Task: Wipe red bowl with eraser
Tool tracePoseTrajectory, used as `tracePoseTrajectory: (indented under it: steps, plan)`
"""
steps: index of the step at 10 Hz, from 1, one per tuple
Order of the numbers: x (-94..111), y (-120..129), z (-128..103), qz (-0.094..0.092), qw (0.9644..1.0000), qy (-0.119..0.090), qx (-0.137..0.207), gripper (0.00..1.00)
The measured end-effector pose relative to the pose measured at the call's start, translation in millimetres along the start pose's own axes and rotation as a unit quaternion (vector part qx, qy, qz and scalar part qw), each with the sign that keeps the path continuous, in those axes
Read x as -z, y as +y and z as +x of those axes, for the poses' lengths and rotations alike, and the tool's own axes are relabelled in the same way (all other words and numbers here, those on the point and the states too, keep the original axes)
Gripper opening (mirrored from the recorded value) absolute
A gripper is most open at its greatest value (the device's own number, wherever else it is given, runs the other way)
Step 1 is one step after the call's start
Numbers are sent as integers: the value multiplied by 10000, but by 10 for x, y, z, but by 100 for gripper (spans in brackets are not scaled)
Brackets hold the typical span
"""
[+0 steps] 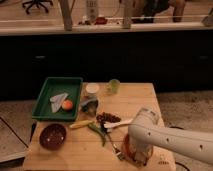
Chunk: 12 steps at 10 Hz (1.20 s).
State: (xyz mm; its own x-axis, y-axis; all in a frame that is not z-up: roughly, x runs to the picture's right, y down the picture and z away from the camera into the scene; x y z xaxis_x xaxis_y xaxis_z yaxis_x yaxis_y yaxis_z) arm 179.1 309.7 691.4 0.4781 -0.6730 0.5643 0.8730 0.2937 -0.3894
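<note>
dark bowl [53,136]: far left of the gripper, on the counter [137,97]. It has the same shape as the target, so a wipe aimed by shape alone could land in the wrong dish.
green tray [62,80]: far left and behind the gripper, holding a pale scrap and an orange ball [67,104]. It is well apart and no hindrance.
yellow piece [81,124]: left of the gripper, out of the wiping path.
green pepper [97,131]: near the gripper's left. A wide stroke could drag it.
dark cluster [107,118]: behind-left and near. The arm could brush it.
green cup [114,86]: well behind and light, so a high swing could topple it.
white utensil [117,124]: just behind-left, with one end by the arm. It is the likeliest thing to be knocked.
gripper [132,149]: above the bowl and mostly hidden by the arm. I cannot tell whether it is clenched or released, and no eraser shows.
red bowl [144,158]: beneath the gripper, near the counter's front edge. A sideways push could slide it off, and hard pressure on the rim could tip it.
</note>
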Motion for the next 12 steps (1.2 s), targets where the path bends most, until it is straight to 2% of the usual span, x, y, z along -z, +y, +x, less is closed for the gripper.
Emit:
tracePoseTrajectory:
  steps: [3,6,8,10,12]
  plan:
    - [6,59,290,-16,9992,139,-366,0]
    - [113,-56,491,41,9985,286,-468,0]
    - [171,-189,514,109,9986,333,-386,0]
    - [204,-459,397,149,9993,325,-76,0]
    - [205,-595,230,128,9990,291,309,0]
